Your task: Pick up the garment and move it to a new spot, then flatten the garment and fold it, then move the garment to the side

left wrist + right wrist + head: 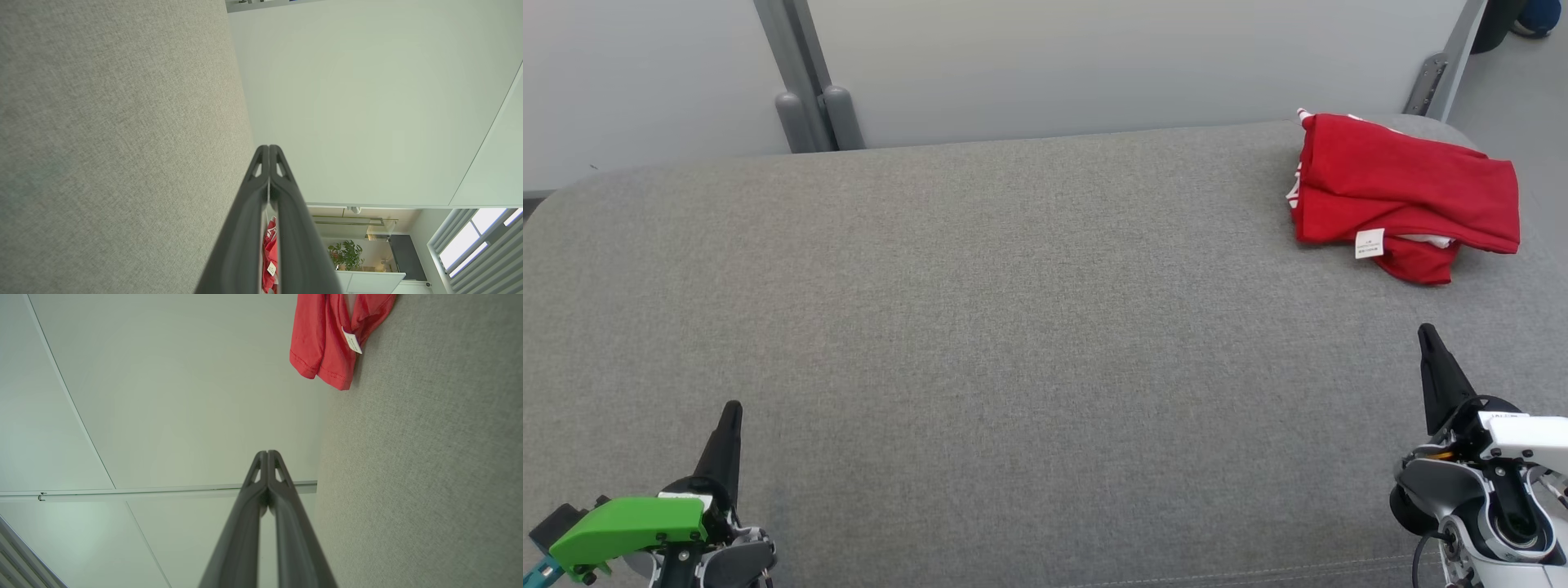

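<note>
Loosely folded, the red garment (1405, 192) sits at the far right corner of the grey upholstered surface (1013, 327), where a nudge from the closed, empty left fingers (723, 449) or right fingers (1439, 380) could tip it off.

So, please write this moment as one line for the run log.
red garment: far right on grey surface, not held | left tool: shut, empty | right tool: shut, empty, short of garment

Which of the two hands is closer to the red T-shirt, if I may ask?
The right hand, white-wristed, on the red T-shirt side; the green-capped left hand sits far across.
</note>
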Tool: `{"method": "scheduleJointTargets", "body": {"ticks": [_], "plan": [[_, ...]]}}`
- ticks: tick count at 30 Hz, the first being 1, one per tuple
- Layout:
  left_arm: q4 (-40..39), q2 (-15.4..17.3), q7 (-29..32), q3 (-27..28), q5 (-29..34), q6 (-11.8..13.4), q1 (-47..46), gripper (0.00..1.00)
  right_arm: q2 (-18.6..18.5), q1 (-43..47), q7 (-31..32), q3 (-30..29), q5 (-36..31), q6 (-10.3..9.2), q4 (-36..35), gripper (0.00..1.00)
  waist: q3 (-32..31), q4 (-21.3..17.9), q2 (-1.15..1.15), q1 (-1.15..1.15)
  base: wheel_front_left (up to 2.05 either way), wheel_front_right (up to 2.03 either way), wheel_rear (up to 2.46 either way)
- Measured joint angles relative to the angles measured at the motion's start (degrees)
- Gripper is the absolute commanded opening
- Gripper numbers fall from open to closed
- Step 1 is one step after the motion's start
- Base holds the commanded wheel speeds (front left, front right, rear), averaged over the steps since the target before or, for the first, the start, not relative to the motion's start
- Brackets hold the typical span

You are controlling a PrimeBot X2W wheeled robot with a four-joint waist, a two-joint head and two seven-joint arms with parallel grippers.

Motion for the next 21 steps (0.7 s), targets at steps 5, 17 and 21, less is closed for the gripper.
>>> {"method": "scheduleJointTargets", "body": {"ticks": [5, 17, 21], "plan": [[-0.02, -0.01, 0.01, 0.04, 0.00, 0.00, 0.00, 0.00, 0.01, 0.00, 0.00, -0.03, -0.01, 0.00, -0.01, 0.00, 0.00, 0.00, 0.00, 0.00, 0.00, 0.00, 0.00], [-0.07, -0.05, 0.01, 0.14, 0.02, 0.00, 0.00, 0.00, 0.04, 0.00, 0.00, -0.10, -0.01, 0.00, -0.05, 0.00, 0.00, 0.00, 0.00, 0.00, 0.00, 0.00, 0.00], [-0.10, -0.11, 0.01, 0.20, 0.08, 0.00, 0.00, 0.00, 0.07, 0.00, 0.01, -0.12, -0.01, 0.00, -0.08, 0.00, 0.00, 0.00, 0.00, 0.00, 0.00, 0.00, 0.00]]}}
